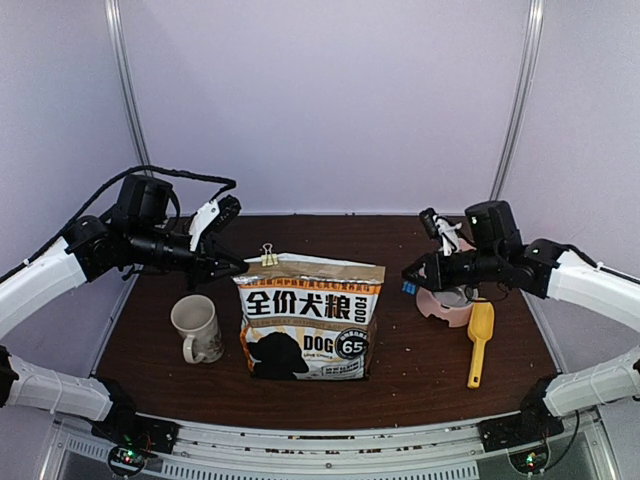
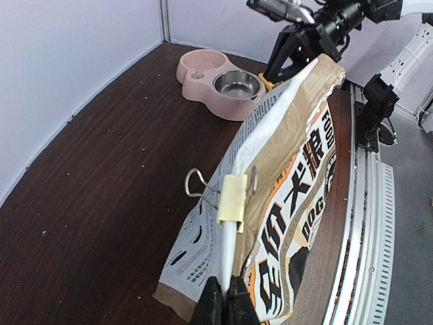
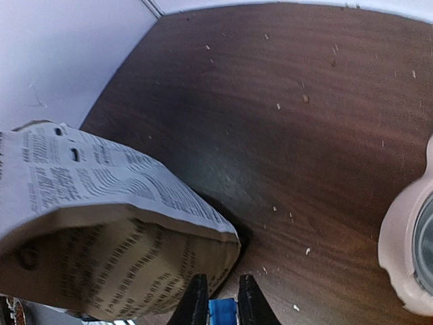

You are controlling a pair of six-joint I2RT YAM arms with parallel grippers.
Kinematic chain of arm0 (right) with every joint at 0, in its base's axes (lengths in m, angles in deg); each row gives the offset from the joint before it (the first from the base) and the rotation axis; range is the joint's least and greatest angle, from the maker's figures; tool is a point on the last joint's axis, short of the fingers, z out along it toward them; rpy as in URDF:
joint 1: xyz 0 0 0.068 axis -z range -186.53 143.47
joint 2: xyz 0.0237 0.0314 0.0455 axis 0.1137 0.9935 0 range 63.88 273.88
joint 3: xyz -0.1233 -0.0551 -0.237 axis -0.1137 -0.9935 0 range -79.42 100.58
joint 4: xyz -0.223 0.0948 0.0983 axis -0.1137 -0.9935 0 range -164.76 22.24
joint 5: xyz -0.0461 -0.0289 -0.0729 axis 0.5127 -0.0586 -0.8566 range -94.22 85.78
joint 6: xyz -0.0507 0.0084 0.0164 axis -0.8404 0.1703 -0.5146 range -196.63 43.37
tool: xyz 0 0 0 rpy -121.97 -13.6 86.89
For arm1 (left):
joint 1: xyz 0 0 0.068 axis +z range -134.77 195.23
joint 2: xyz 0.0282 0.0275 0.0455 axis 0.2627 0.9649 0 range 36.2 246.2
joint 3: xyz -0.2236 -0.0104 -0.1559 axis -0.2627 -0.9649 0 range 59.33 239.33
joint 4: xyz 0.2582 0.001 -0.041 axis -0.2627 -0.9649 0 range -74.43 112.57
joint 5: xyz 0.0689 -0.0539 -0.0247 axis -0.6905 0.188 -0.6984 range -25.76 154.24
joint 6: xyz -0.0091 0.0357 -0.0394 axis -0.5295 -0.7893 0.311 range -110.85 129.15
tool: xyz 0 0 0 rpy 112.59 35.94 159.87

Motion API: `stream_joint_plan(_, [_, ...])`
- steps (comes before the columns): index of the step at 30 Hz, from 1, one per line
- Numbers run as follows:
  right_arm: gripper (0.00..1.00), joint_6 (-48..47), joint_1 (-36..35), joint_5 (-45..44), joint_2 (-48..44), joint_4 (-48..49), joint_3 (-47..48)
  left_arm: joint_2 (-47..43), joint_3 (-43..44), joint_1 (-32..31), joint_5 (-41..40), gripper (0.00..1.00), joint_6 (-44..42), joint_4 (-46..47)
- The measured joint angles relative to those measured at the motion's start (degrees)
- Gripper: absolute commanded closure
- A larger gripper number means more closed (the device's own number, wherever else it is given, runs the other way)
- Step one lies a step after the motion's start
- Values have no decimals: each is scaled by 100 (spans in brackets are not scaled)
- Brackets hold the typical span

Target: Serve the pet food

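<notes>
I can't see any pet food. No kibble shows on the desk (image 1: 420,360) or in the dish, so I judge it is all inside the bag (image 1: 310,320), which stands upright mid-desk with its printed face toward me. The bag's top is folded flat, and a pale binder clip (image 2: 232,198) pinches the fold near the left corner. By my reading the serving has barely begun: the bag has to be opened, and then the food scooped or poured.

My left jaws (image 2: 224,291) are nearly together on the folded top edge, just below the clip. They look to be pinching the bag there, so the food lies beneath and beyond them, under the fold.

My right jaws (image 3: 222,281) sit just beside the bag's other top corner without touching it. They are narrow, with a small blue thing (image 3: 220,313) between them. It may be a clip, but I can't tell.

Past the right jaws is the pink double dish (image 2: 196,71), and its steel bowl (image 2: 237,84) is bare. A yellow scoop (image 1: 479,340) lies on the desk just beside the dish, on the near side. A pale mug (image 1: 197,328) stands to the left of the bag, near it but apart.
</notes>
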Motion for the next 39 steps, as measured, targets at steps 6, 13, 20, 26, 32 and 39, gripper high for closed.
stream_joint_plan(6, [84,820,-70,-127,210,1095,-1314,0,0,0,0,100,2,0])
stream_joint_plan(13, [82,1436,-197,-243,1008,2271,-1668,0,0,0,2,100,2,0])
stream_joint_plan(20, [71,1764,-197,-374,1624,2940,-1932,-2,0,0,2,100,2,0])
stream_joint_plan(26, [42,1860,-197,-505,1910,3167,-1987,-2,0,0,2,100,2,0])
stream_joint_plan(32, [24,1849,-186,-719,1816,3130,-2065,-7,-7,0,0,100,2,0])
stream_joint_plan(39, [12,1552,-52,-1088,514,2177,-1982,-39,-26,0,2,100,2,-2])
